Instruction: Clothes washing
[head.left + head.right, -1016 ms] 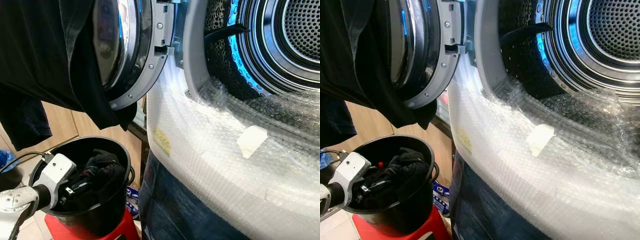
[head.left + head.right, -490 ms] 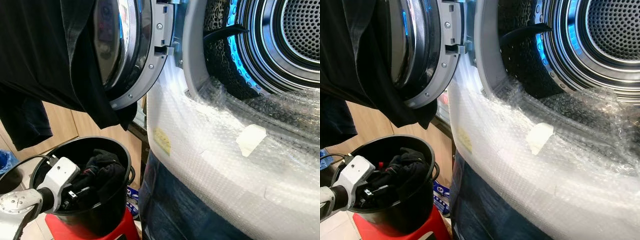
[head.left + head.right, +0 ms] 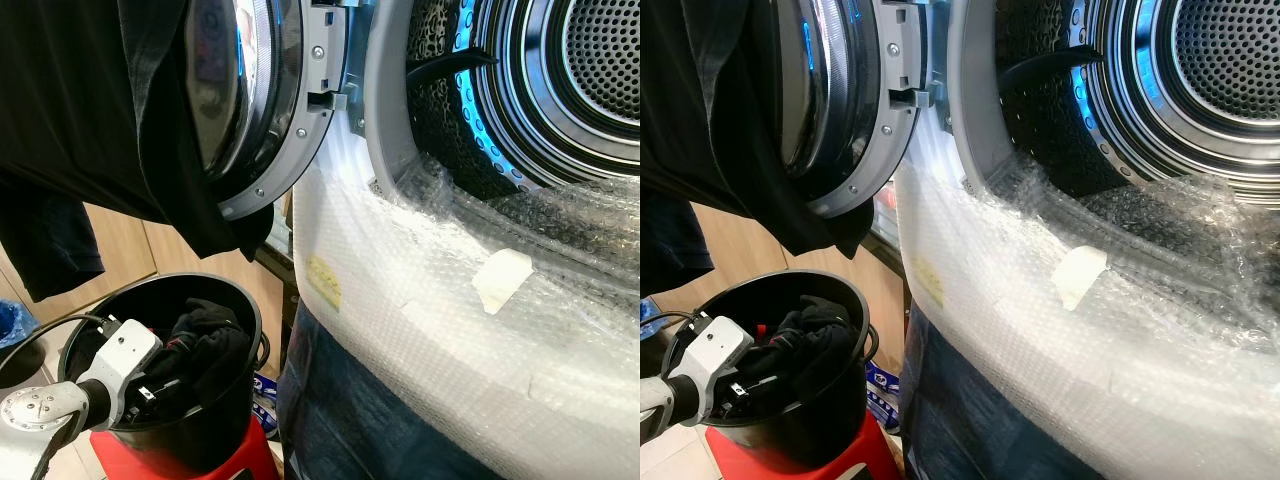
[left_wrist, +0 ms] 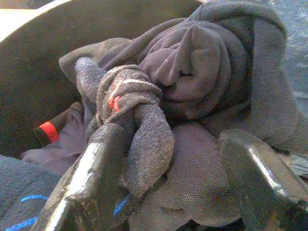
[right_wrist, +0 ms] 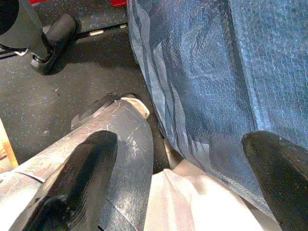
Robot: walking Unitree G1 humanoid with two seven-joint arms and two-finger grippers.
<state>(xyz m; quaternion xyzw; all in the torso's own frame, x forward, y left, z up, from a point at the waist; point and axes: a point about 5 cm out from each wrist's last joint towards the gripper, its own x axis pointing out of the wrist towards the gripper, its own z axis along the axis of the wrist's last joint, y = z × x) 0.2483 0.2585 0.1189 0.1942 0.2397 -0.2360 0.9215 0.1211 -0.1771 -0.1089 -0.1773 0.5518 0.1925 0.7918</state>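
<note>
A washing machine (image 3: 430, 330) wrapped in bubble wrap spans the right of the frame, its door (image 3: 262, 100) open at upper left with a black garment (image 3: 90, 110) draped over it; at lower left, a black bucket (image 3: 235, 400) on a red stool (image 3: 240, 462) holds dark clothes (image 4: 192, 72); the left gripper (image 4: 168, 159) reaches into them, fingers spread around a knotted sock (image 4: 130, 103); the right gripper (image 5: 178, 178) hangs idle, fingers apart.

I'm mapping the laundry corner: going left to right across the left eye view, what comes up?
Left gripper → black bucket of dark clothes → open washer door → bubble-wrapped washer front → drum.
</note>
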